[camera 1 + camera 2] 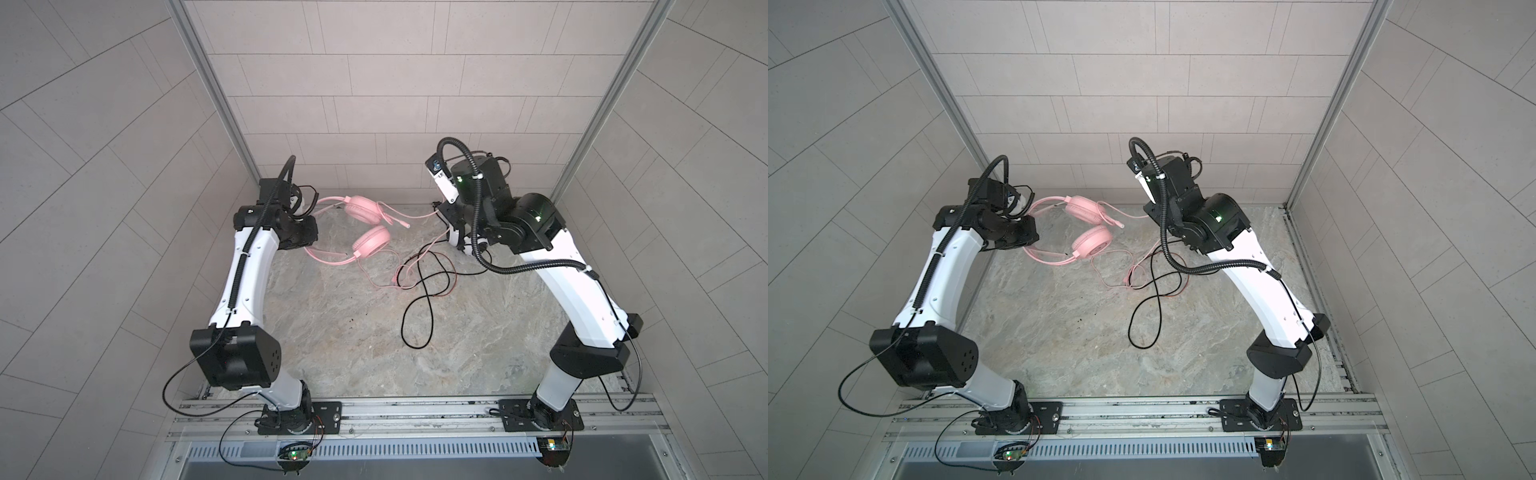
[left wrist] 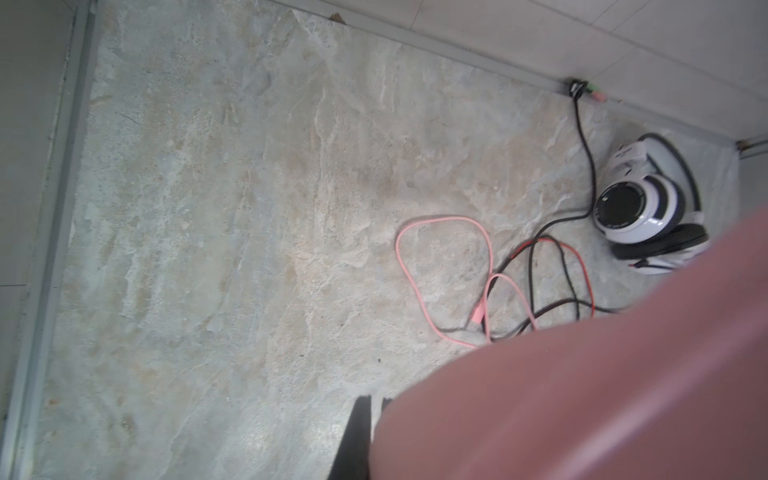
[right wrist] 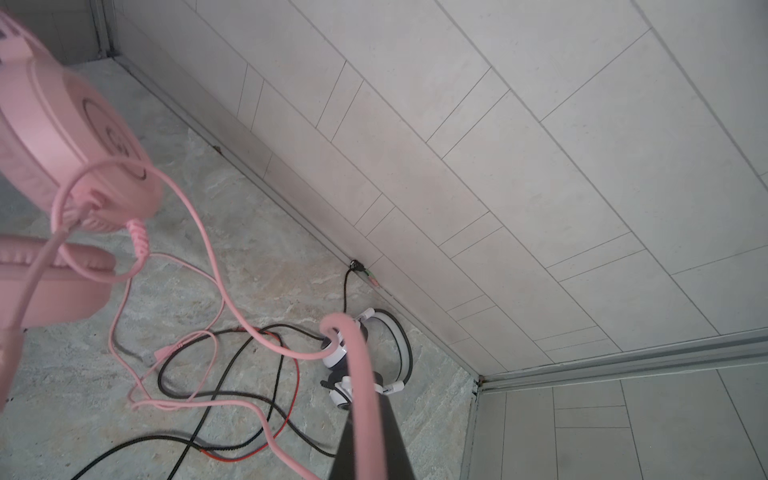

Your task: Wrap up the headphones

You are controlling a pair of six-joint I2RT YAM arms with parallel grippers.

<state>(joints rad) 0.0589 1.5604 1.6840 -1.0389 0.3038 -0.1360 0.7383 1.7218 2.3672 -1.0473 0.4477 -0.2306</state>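
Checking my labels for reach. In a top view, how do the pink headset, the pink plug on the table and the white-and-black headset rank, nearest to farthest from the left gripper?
1. pink headset, its headband in the left gripper, at the left.
2. pink plug, lying toward the middle.
3. white-and-black headset, at the right, under the right arm.

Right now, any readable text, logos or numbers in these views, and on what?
None legible.
Pink headphones, earcup: circular emblem, blurred, unreadable.
White-and-black headphones, earcup: ring of lettering, too small to read.
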